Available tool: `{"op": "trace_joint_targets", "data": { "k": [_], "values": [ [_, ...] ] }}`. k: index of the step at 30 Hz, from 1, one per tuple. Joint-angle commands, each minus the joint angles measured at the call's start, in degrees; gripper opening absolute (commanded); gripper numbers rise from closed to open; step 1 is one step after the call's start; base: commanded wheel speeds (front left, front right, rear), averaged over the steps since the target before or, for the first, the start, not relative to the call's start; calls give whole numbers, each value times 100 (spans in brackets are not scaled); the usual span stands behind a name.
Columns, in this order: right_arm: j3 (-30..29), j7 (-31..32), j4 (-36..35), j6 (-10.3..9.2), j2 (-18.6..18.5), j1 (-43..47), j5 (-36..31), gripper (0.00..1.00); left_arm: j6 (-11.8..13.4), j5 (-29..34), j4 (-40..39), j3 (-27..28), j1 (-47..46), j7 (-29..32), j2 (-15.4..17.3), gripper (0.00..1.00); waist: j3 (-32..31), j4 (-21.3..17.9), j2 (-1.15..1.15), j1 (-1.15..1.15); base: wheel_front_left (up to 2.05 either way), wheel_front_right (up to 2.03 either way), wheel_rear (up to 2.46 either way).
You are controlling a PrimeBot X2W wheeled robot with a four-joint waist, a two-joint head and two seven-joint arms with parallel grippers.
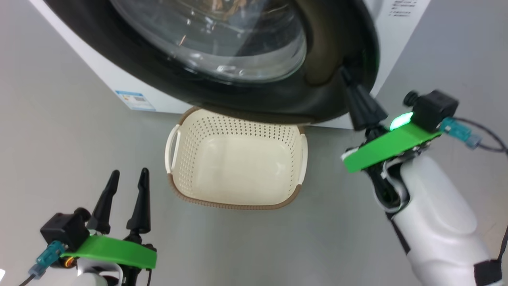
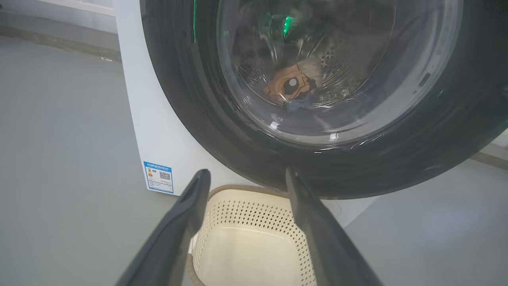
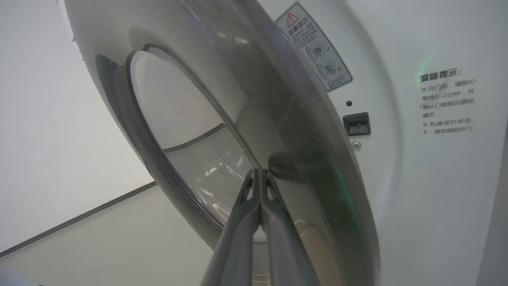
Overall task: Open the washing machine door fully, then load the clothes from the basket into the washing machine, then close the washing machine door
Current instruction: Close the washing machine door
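Note:
The washing machine door [image 1: 278, 99], a glossy black rim around bulging glass, stands almost against the white washing machine [image 1: 99, 67]. In the right wrist view the door [image 3: 285, 119] sits a little off the front panel, with the latch slot [image 3: 356, 124] uncovered. My right gripper [image 1: 344, 71] is shut, holding nothing, its tips [image 3: 260, 171] touching the door's rim near its right edge. Clothes [image 2: 289, 83] with an orange-brown print lie in the drum behind the glass. The cream basket [image 1: 238, 131] on the floor below the door holds nothing. My left gripper [image 1: 129, 172] hangs open at the lower left, short of the basket [image 2: 254, 246].
Grey floor lies all around. A blue label [image 2: 158, 176] marks the machine's lower left corner. A warning sticker [image 3: 313, 47] and printed text [image 3: 446, 101] are on the front panel to the right of the door.

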Motion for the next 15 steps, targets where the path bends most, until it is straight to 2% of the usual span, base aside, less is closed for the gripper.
{"op": "trace_joint_targets", "data": {
  "k": [1,15],
  "values": [
    [-51,-27,-56,7,63,-252,-8,0,-9,-22,-163,155,-198,-37,66,100,145,125,0,0,0,0,0],
    [-573,-27,389,7,23,-1061,-69,0,-9,-62,-220,21,-450,-37,0,100,447,346,0,0,0,0,0]
  ]
}}
